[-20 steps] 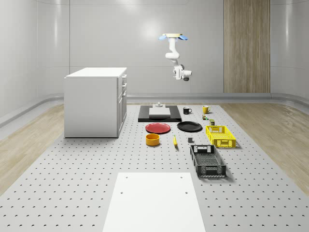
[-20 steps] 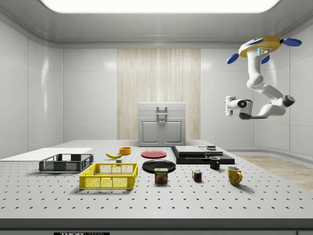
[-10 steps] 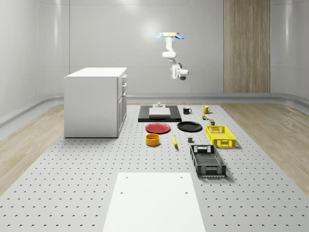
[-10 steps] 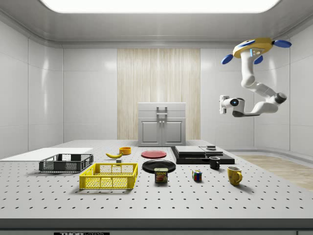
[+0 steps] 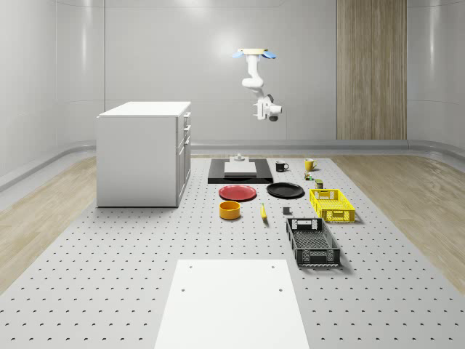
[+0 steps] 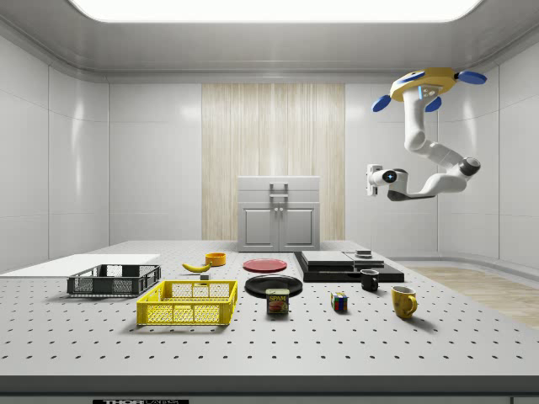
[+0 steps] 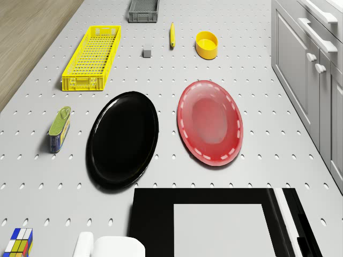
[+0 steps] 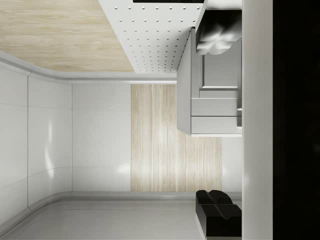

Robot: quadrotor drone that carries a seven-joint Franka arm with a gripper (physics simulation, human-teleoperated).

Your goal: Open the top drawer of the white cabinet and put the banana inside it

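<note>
Comparing with a second ago, I find the drone has shifted toward the side view's left and come slightly lower, carrying the end effector closer to the white cabinet. I judge this an approach leg only: the top drawer is shut, its handle untouched, and the robot remains well apart from it.

The drone hovers high over the far end of the bench, above the black slab and the plates. The arm hangs from the drone, bends at the elbow and folds back, so the wrist lies roughly level and the end effector points at the cabinet front. I cannot tell whether its fingers are parted or closed; it carries nothing that I can see.

The banana lies on the bench between the orange bowl and the yellow basket, near the black basket, not yet handled.
</note>
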